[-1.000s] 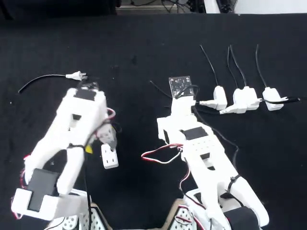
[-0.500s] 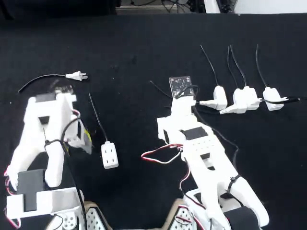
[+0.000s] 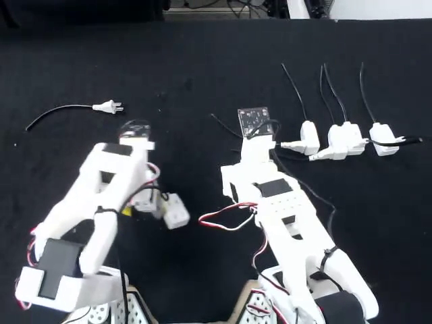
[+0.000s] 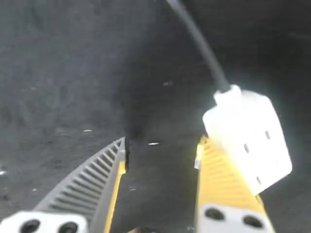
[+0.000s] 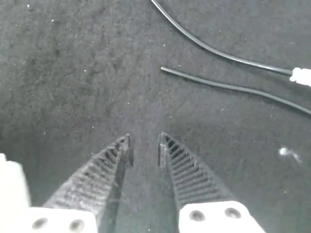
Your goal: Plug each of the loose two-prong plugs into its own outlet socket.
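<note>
The loose plug (image 3: 106, 106) is lying far-left on the black cloth (image 3: 196, 61), well apart from the socket (image 4: 248, 138), which is touching the outer side of the left gripper (image 4: 160, 150), spread and empty. The right gripper (image 5: 144, 141) is hanging parted, grasping nothing. Pale floor (image 3: 378, 8) is showing behind. In the high view the left arm (image 3: 101, 189) is covering the socket's cord.

table cloth (image 3: 202, 61): black fabric, matt, slightly fuzzy, lint specks
outlet socket (image 4: 250, 141): white plastic, smooth, faint sheen
socket cable (image 4: 199, 43): black rubbery sheath, smooth
left gripper (image 4: 160, 150): ribbed plastic, one side yellow, one grey, matt
right gripper (image 5: 144, 141): black ribbed plastic, matt, on white plastic bases
loose plug (image 3: 106, 106): white plastic body
arm shells (image 3: 290, 216): white plastic, matt
</note>
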`<state>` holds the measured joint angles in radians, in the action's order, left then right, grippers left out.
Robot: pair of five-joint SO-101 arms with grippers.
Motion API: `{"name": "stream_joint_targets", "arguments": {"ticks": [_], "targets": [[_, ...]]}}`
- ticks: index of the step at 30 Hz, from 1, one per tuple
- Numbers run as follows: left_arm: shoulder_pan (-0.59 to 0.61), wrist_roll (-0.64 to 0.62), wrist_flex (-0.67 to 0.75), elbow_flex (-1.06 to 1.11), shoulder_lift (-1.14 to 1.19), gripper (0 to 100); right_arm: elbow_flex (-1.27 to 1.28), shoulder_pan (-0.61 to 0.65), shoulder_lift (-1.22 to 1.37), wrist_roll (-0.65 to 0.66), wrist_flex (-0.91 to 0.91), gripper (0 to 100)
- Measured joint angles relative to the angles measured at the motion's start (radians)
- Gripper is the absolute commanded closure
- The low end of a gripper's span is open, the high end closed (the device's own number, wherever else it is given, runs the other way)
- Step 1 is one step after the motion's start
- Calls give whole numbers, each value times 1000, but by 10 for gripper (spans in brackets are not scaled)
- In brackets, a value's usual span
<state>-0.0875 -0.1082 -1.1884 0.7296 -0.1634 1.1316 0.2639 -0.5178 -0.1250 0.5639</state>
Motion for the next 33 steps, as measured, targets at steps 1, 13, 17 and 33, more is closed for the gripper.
{"name": "stream_joint_targets", "arguments": {"ticks": [1,13,17,33], "targets": [[-31,-23,-2,-9,0,769,0,0,0,0,0,913],[-147,-63,-132,-75,0,769,0,0,0,0,0,913],[-52,-40,-199,-201,0,769,0,0,0,0,0,913],[256,-400,370,-103,127,770,0,0,0,0,0,913]]}}
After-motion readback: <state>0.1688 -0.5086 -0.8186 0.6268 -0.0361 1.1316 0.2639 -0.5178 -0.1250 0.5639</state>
